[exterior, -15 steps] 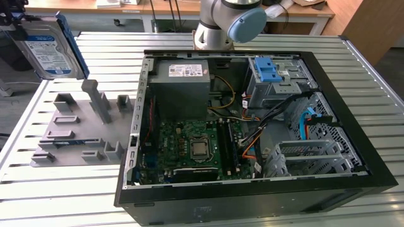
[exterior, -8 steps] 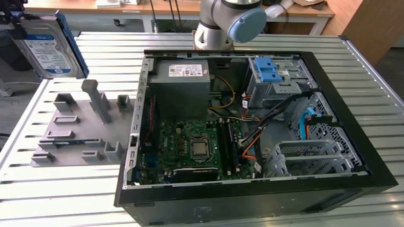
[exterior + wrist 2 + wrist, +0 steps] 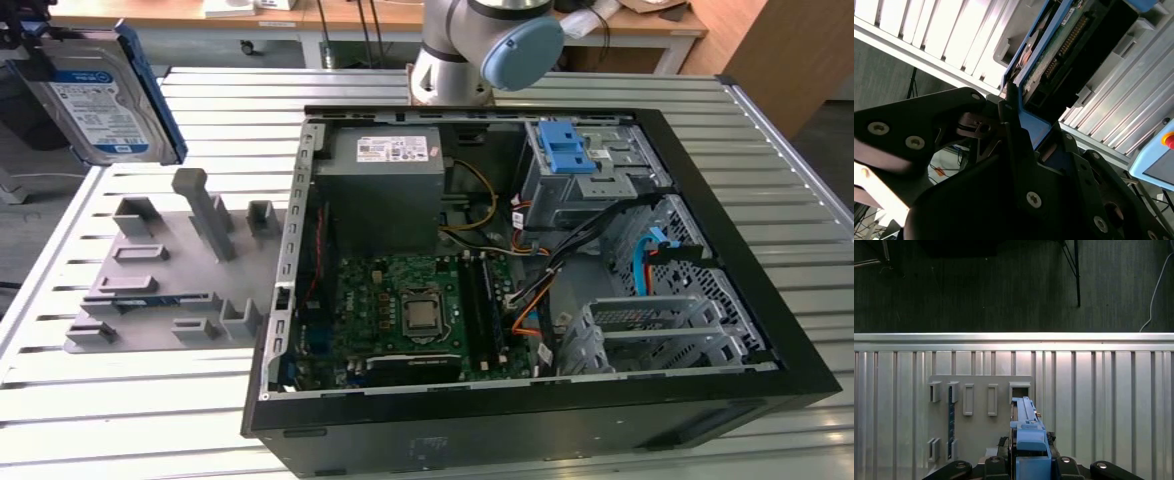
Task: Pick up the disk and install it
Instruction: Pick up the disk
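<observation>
Grips the disk (image 3: 100, 95) by its blue carrier frame (image 3: 1029, 440) in the closed end effector (image 3: 1031, 132), above the grey rack (image 3: 147, 290) on the counter (image 3: 120, 420), apart from the open computer case (image 3: 534, 400); picked up, not yet installed.

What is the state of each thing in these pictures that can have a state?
disk: held in the air, clear of the table.
gripper: shut on the disk's blue frame.
computer case: lying on its side, open, cover off.
grey holder: on the table, without the disk.
</observation>
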